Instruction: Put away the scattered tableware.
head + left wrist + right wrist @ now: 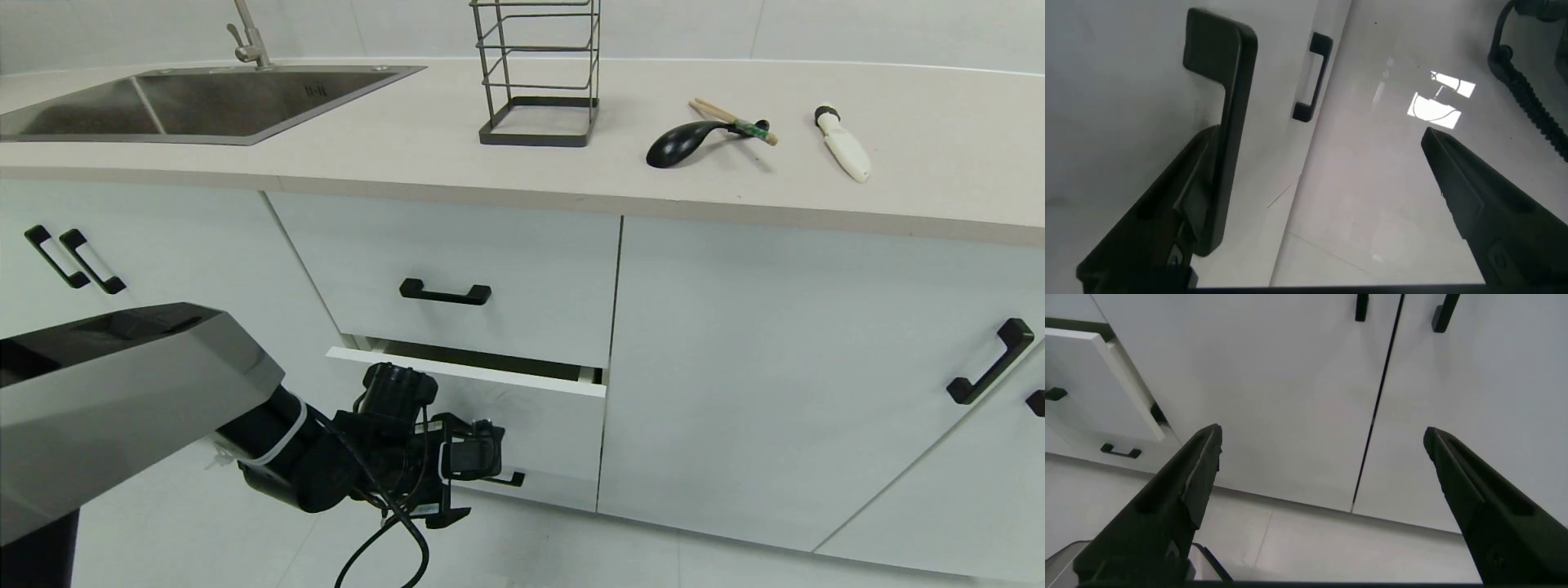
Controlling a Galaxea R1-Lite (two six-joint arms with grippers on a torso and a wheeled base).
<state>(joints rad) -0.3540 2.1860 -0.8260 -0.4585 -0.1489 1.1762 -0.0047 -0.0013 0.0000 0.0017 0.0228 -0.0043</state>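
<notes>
A black spoon point(682, 143), a pair of chopsticks point(732, 120) resting across its handle, and a white-handled utensil point(845, 145) lie on the right part of the countertop point(408, 155). Below the counter, the second drawer point(522, 416) is pulled partly out. My left gripper point(487, 465) point(1319, 143) is low in front of this drawer and open, with the black drawer handle point(1221, 122) just inside one finger point(1167, 220). My right gripper point(1321, 437) is open and holds nothing, facing white cabinet doors point(1290, 392).
An empty wire rack point(539, 77) stands mid-counter and a steel sink point(204, 102) with a tap is at the left. Closed cabinet doors with black handles point(989, 362) flank the drawers. The closed top drawer point(445, 291) is above the open one. Pale floor lies below.
</notes>
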